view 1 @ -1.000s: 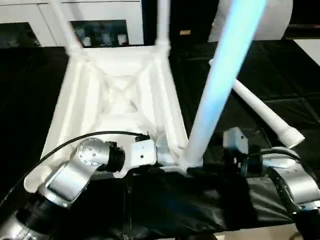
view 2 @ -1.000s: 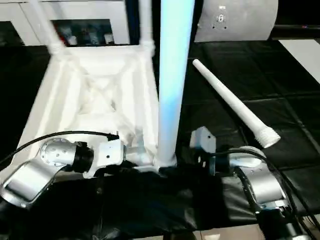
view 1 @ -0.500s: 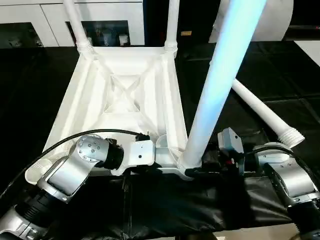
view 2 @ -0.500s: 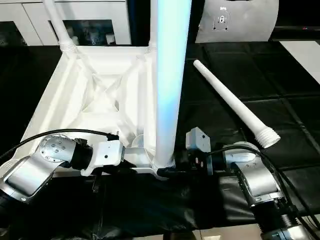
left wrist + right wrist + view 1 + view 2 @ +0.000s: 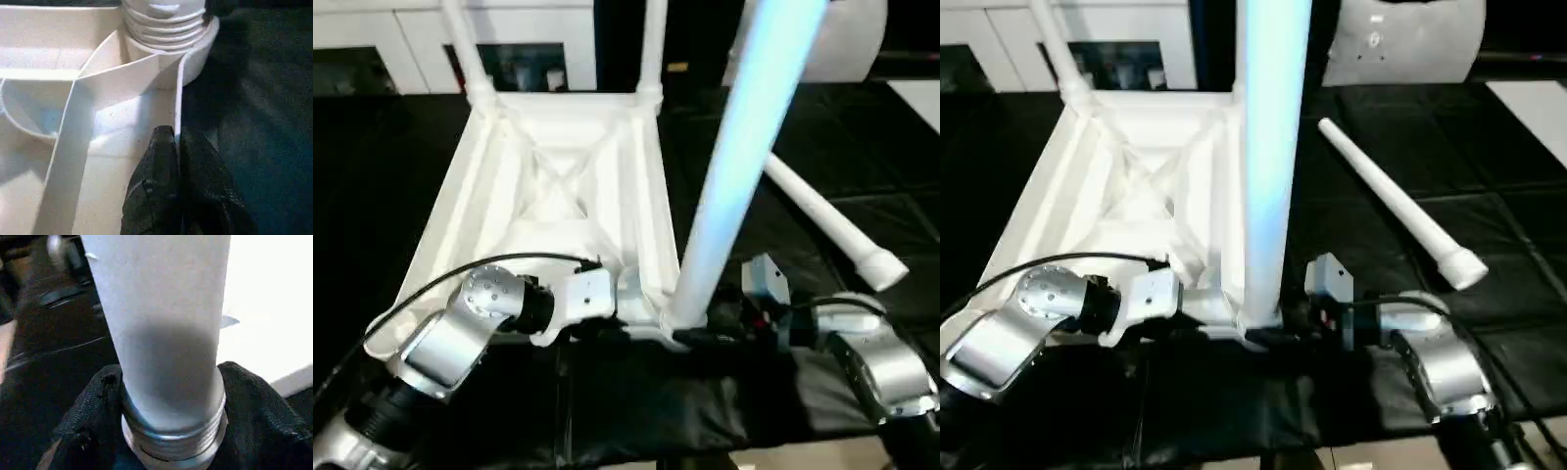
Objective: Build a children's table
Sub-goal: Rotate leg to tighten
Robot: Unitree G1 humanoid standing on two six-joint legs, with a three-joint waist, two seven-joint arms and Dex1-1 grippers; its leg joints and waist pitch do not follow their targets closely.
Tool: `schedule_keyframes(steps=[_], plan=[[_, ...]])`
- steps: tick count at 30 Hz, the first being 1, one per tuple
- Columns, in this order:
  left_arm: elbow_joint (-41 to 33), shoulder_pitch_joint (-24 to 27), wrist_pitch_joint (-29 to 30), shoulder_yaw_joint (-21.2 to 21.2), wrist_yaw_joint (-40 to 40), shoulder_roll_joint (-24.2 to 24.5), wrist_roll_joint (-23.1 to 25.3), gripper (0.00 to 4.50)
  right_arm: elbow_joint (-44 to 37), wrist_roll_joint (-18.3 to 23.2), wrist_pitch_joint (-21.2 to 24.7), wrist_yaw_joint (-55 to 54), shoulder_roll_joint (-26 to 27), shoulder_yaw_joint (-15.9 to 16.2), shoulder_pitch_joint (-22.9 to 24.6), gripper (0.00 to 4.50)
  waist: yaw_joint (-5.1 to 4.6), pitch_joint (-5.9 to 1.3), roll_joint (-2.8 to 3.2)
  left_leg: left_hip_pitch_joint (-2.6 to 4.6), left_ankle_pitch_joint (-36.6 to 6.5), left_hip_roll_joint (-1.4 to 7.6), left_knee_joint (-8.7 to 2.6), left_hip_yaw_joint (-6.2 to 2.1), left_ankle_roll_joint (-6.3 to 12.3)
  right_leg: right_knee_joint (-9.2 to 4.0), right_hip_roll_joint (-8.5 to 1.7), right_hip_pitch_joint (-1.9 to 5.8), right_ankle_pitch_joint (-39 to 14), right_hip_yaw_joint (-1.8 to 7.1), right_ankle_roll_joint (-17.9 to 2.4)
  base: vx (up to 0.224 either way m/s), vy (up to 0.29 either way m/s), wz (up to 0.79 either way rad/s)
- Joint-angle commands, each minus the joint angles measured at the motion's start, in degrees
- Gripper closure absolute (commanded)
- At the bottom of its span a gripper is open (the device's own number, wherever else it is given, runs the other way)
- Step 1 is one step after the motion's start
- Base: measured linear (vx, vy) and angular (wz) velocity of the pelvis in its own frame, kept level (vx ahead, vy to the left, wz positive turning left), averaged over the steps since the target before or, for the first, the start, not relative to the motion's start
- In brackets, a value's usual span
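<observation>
- Nearest you, your left gripper (image 5: 177, 161) has its jaws closed on the thin near edge wall of the tabletop (image 5: 558, 186), just left of the near-right corner socket (image 5: 195, 54), pinning the top.
- Just right of it, your right gripper (image 5: 168, 431) has its jaws around the base of the third leg (image 5: 744, 147), one black finger (image 5: 93, 416) on each side just above the thread; they look set against the leg.
- That leg stands nearly upright in the near-right socket, and its thread ridges are visible above the socket rim, so I judge it not fully screwed home.
- The step in hand is driving this leg in; next you need to turn it about its axis, keeping it upright and the left hold firm so the top does not spin.
- The tabletop lies ribs-up on the black surface (image 5: 1410, 147), stretching away from you.
- To the right, the fourth leg (image 5: 1391, 211) lies loose on the surface, well apart from the top.
- Farthest, two legs (image 5: 651, 49) stand in the far sockets.
</observation>
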Motion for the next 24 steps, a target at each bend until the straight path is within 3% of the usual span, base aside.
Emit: schedule_keyframes(steps=[1,3,4,6,9,11,12,13,15,20,24], plan=[[-1.51,0.33,6.14,-0.16,10.10,-7.37,0.07,4.50,-1.64,-2.43,4.47,-11.89,8.49,3.67,0.25,1.80,-0.57,-2.47,-0.29,0.09,-11.70,4.78,-4.76,-2.10,2.90,-5.53,-5.86,2.19,-31.10,3.73,-9.93,-0.057,0.003,-0.04],[-2.43,0.47,8.92,0.75,13.04,-9.99,-0.04,4.50,-1.71,-3.25,6.02,-17.24,11.91,3.27,-0.06,1.80,-2.17,-2.39,-0.46,-0.52,-15.30,4.23,-4.97,-3.07,0.79,-6.31,-6.03,2.48,-38.24,2.73,-5.99,-0.073,0.011,-0.13],[-3.38,0.86,11.95,1.63,16.61,-13.34,0.32,4.50,-1.38,-4.13,7.92,-24.19,16.50,2.29,-0.81,1.81,-3.15,-2.17,-0.32,-0.67,-16.69,4.23,-5.14,-3.30,0.54,-6.71,-5.95,2.38,-38.79,2.49,-4.91,-0.070,0.029,-0.20],[-3.78,1.09,13.73,1.97,19.31,-15.79,1.18,4.50,-1.19,-4.93,8.99,-28.99,19.80,1.63,-1.50,1.81,-3.66,-2.13,0.14,-0.83,-17.96,4.13,-5.01,-3.65,0.66,-6.94,-6.10,2.35,-39.13,2.17,-4.31,-0.052,0.041,-0.19],[-3.43,1.05,15.87,2.61,24.34,-20.21,2.70,4.50,-1.39,-7.60,11.01,-35.06,23.52,2.29,-2.50,1.81,-4.93,-2.01,-0.06,-0.47,-19.06,4.24,-5.03,-3.55,1.81,-7.58,-6.06,1.87,-35.97,1.98,-4.71,0.000,0.000,0.00],[-3.36,0.83,16.44,2.62,25.52,-21.61,3.19,4.50,-2.07,-7.74,10.57,-34.74,24.27,2.78,-2.07,1.81,-4.79,-1.85,0.01,-0.09,-18.55,4.21,-5.02,-3.26,2.56,-7.58,-6.00,1.47,-34.02,2.20,-5.28,0.000,0.000,0.00],[-3.35,0.71,16.53,2.41,25.53,-21.72,3.47,4.50,-2.25,-7.38,10.50,-34.43,24.41,2.60,-1.82,1.46,-4.76,-1.78,-0.20,-0.27,-18.13,4.22,-5.12,-3.22,3.04,-7.44,-6.03,1.61,-33.14,2.28,-5.53,0.000,0.000,0.00],[-3.37,0.56,16.31,2.08,25.49,-21.52,3.75,4.50,-2.40,-7.25,10.41,-34.52,24.25,2.34,-1.66,1.11,-4.68,-1.81,-0.03,-0.61,-17.16,4.43,-5.28,-3.34,3.34,-7.09,-6.15,1.86,-31.52,2.40,-5.93,0.000,0.000,0.00],[-3.41,0.46,16.18,1.83,25.49,-21.35,3.93,4.50,-2.48,-7.21,10.44,-34.77,24.13,2.16,-1.60,1.05,-4.71,-1.81,0.02,-0.60,-16.63,4.59,-5.38,-3.24,3.53,-6.83,-6.05,1.78,-28.98,2.55,-6.73,0.000,0.000,0.00],[-4.22,0.66,14.62,1.07,21.73,-16.71,3.75,4.50,-3.79,-7.58,8.61,-30.58,18.98,1.20,-0.33,0.66,-4.31,-2.12,0.08,-0.77,-13.98,4.71,-5.35,-2.95,4.44,-6.25,-6.13,2.21,-24.38,2.89,-8.46,0.000,0.000,0.00],[-4.04,1.18,11.76,1.18,17.57,-13.08,2.79,4.50,-4.36,-6.87,6.69,-24.46,13.46,0.11,0.52,0.23,-3.61,-2.46,0.09,-0.75,-9.78,4.73,-5.10,-2.54,6.21,-5.87,-6.09,2.34,-20.29,3.00,-10.05,0.000,0.000,0.00]])
